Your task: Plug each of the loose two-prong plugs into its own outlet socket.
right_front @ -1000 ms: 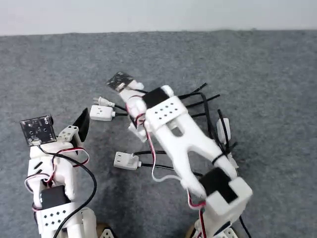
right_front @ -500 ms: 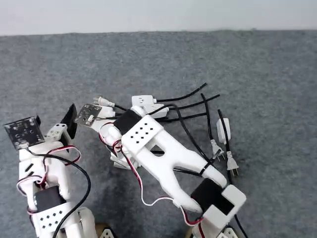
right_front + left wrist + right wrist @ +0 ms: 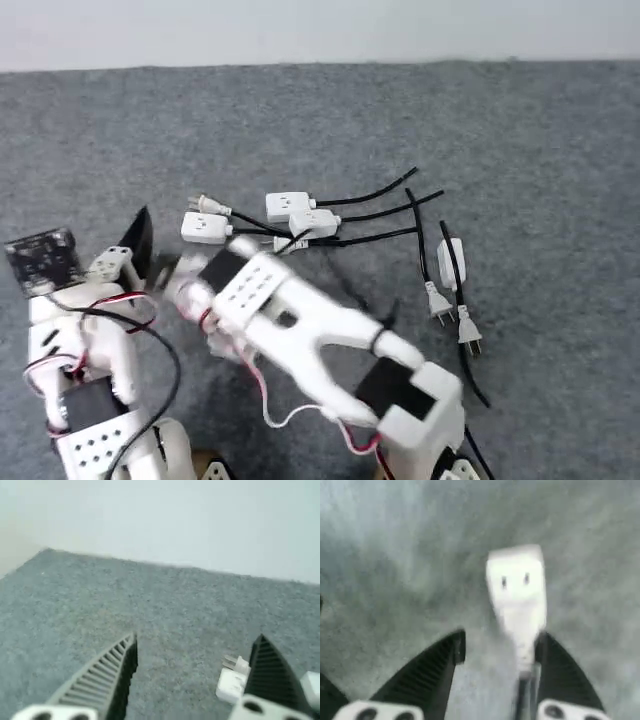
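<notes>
Plugs [image 3: 438,300] with two little metal prongs are lying at the right of the overhead frame. Thin black cords [image 3: 380,237] are snaking back toward boxy white plastic sockets [image 3: 287,206] bunched at upper centre on the fuzzy gray carpet [image 3: 520,150]. Right arm [image 3: 300,330], chunky white plastic, is reaching across lower centre. Right gripper [image 3: 501,642] is hanging with its ribbed black fingers spread apart, gripping nothing. A rounded white socket block [image 3: 517,585] with two slots is lying flat just ahead, its cord end beside one finger. Left arm [image 3: 80,340] is sitting at lower left, and the left gripper [image 3: 196,645] is gaping wide, holding nothing.
</notes>
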Tool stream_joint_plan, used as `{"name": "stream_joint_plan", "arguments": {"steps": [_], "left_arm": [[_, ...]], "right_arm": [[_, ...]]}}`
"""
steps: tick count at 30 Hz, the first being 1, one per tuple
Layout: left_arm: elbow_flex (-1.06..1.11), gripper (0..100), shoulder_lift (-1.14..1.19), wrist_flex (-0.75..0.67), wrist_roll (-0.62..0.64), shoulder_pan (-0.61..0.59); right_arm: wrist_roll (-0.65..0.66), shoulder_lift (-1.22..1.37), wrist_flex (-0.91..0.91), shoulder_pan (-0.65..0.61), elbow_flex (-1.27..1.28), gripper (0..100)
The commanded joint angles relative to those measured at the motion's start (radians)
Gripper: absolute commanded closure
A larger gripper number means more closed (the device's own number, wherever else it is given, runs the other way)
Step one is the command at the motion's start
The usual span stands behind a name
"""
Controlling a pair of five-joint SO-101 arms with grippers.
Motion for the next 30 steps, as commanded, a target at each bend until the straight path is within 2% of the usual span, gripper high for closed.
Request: {"name": "stream_joint_plan", "arguments": {"steps": [1,11,19,21,23,25,27,30], "left_arm": [[-0.064,65,-0.005,-0.002,-0.038,-0.005],[-0.062,65,-0.005,-0.002,-0.040,-0.005],[-0.059,65,-0.005,-0.002,-0.040,-0.005],[-0.059,65,-0.005,-0.002,-0.038,-0.005],[-0.058,65,-0.005,-0.002,-0.038,-0.005],[-0.058,65,-0.005,-0.002,-0.038,-0.005],[-0.058,65,-0.005,-0.002,-0.038,-0.005],[-0.058,65,-0.005,-0.002,-0.038,-0.005]], "right_arm": [[0.008,0.041,-0.038,-0.024,-0.008,78.3],[0.015,0.150,-0.117,-0.015,-0.012,78.5],[0.061,0.223,-0.111,-0.010,-0.011,79.0],[0.061,0.246,-0.114,-0.010,-0.011,85.0],[0.063,0.260,-0.117,-0.010,-0.012,99.1],[0.063,0.263,-0.117,-0.010,-0.012,95.7],[0.063,0.263,-0.117,-0.001,-0.012,99.5],[0.063,0.254,-0.117,0.028,-0.014,99.1]]}}
